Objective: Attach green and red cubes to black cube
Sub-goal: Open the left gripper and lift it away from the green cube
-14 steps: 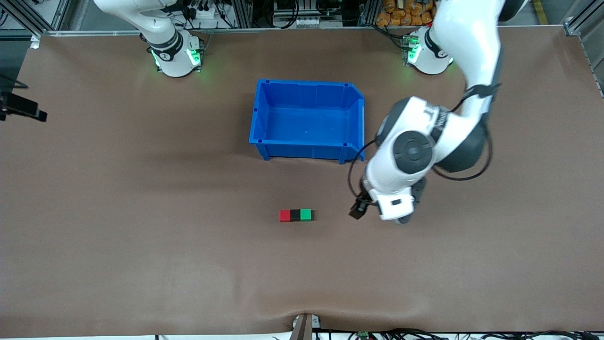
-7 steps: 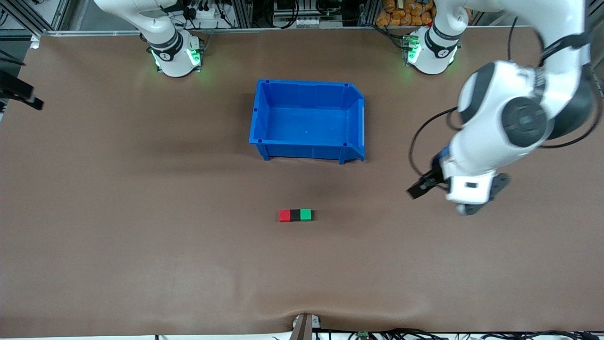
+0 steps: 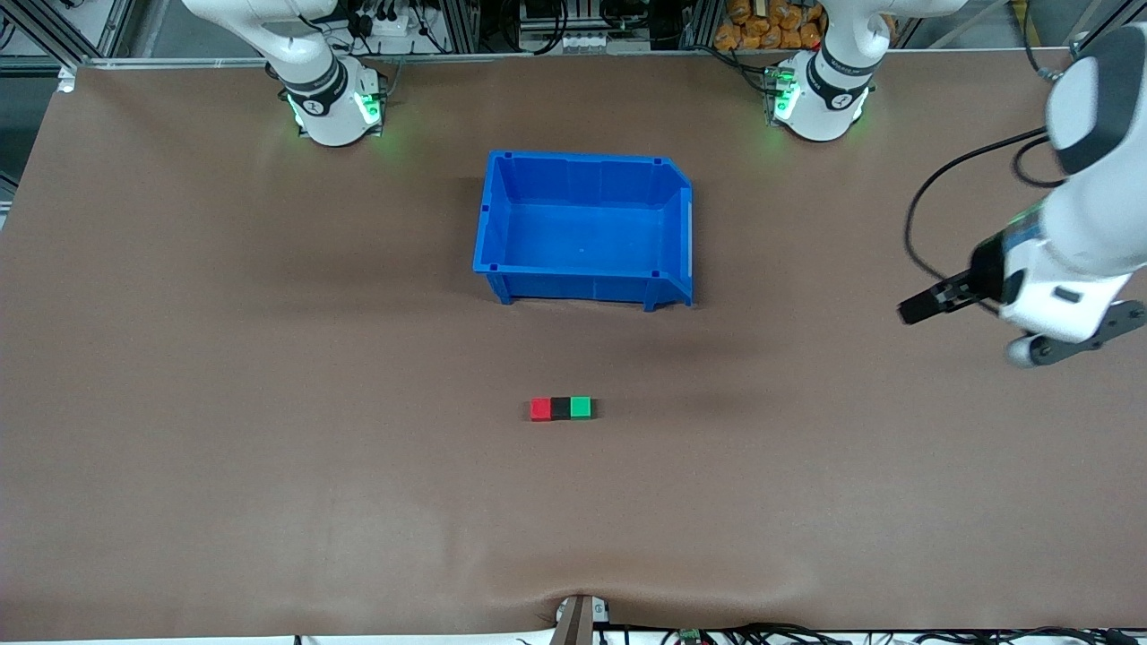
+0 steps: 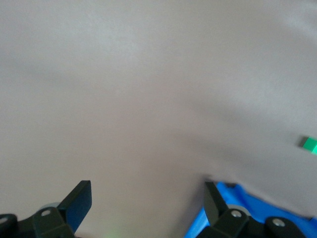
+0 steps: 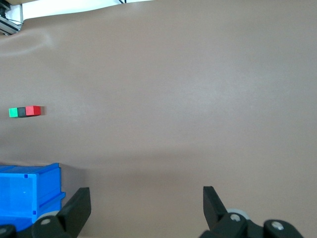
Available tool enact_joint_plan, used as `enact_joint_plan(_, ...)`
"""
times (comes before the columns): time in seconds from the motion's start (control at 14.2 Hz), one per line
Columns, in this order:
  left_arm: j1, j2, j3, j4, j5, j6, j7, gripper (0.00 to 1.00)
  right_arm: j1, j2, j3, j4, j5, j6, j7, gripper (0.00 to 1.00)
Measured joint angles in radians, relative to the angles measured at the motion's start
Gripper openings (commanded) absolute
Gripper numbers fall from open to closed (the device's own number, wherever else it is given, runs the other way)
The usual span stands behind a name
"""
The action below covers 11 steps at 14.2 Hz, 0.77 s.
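on table, well clear of both grippers: red cube (image 3: 540, 409), black cube (image 3: 560, 408), green cube (image 3: 581, 408) touching in a row
left gripper (image 4: 147, 198): wide, empty, over bare table
right gripper (image 5: 146, 202): wide, empty, waiting

Only blue bin (image 3: 587, 228) near cubes (image 3: 560, 408)

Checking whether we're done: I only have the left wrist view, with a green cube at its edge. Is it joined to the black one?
Observer: Yes, green cube touches black cube, in a row on the table.
Operator: And red?
Observer: Red cube touches the black cube's end toward the right arm.
Operator: Where are the grippers?
Observer: Both open, apart from the row: left gripper over the left arm's end of the table, right gripper over plain tabletop.
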Motion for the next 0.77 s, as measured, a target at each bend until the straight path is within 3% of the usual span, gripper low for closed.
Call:
enact_joint_plan(0.28, 0.054, -0.084, 0.0, -0.048, 0.0, -0.047, 0.113, 1.0, -0.001, 0.015, 0.011, 0.001, -0.045, -0.015, -0.004, 1.0)
enact_joint_plan(0.49, 0.068, -0.126, -0.002, -0.059, 0.001, -0.074, 0.143, 1.0, 0.01, 0.015, 0.101, 0.005, -0.172, -0.032, -0.004, 1.0)
enact_joint_plan(0.77, 0.107, -0.181, -0.007, -0.118, 0.001, -0.082, 0.202, 1.0, 0.004, 0.015, 0.122, 0.007, -0.186, -0.055, -0.013, 1.0)
